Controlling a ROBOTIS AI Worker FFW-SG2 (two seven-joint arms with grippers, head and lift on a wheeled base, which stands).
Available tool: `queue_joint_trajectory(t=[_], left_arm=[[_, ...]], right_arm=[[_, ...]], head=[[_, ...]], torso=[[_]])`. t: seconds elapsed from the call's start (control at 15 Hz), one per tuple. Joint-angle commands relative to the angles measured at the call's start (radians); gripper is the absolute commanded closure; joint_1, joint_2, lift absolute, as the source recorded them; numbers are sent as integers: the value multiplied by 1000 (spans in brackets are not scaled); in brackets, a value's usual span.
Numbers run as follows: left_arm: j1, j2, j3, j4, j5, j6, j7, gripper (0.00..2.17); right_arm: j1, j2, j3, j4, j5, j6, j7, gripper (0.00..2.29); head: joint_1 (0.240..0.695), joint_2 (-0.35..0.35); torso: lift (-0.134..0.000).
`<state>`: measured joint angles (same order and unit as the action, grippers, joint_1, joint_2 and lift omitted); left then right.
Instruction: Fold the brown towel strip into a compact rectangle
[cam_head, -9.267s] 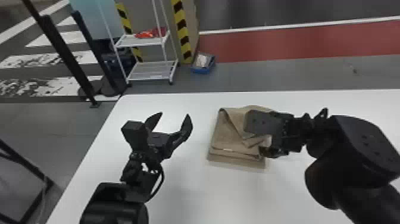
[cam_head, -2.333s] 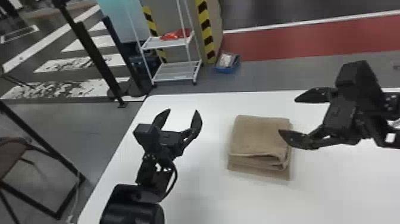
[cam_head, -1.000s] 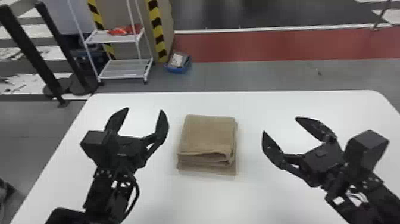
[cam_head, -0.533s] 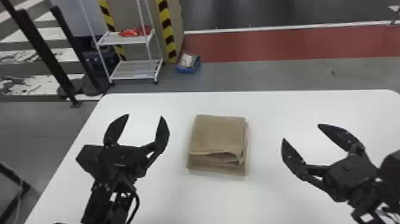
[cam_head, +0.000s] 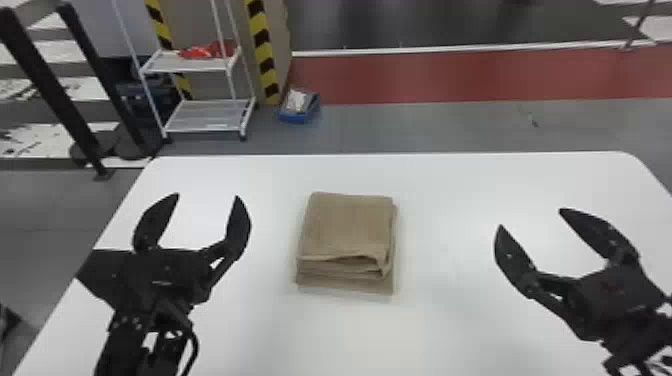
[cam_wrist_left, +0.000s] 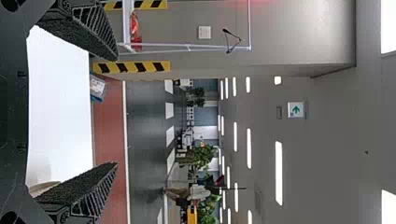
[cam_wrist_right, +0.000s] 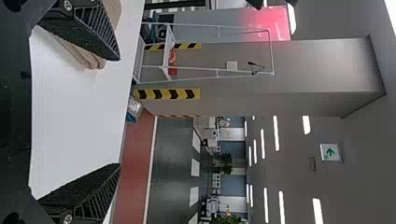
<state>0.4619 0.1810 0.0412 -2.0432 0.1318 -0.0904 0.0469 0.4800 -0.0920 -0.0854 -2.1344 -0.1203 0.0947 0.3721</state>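
The right gripper (cam_head: 531, 218) had withdrawn from the brown towel (cam_head: 347, 225), leaving it compactly folded on the counter (cam_head: 440, 325); its fingers and the left gripper's (cam_head: 207, 196) stood open, so folding seemed finished.

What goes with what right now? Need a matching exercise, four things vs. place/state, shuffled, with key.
Column 1
1. Brown towel
2. Left gripper
3. Right gripper
4. Blue container

Column 2
A. Open, to the towel's right
B. Folded in layers, lying on the white table
C. On the floor beyond the table, near the rack
D. Open, to the towel's left

Pairs: 1-B, 2-D, 3-A, 4-C
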Motion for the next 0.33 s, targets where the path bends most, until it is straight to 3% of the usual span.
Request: queue_joint_trajectory(t=[0.0, 0.27], left_arm=[[3, 0, 3, -2, 0, 4, 1, 90], [-3, -3, -4, -5, -1, 7, 1, 90]], right_arm=[[5, 0, -5, -4, -13, -3, -13, 70], [9, 0, -7, -10, -13, -3, -21, 70]], head=[[695, 94], [695, 88]], torso=[[-123], [-123]])
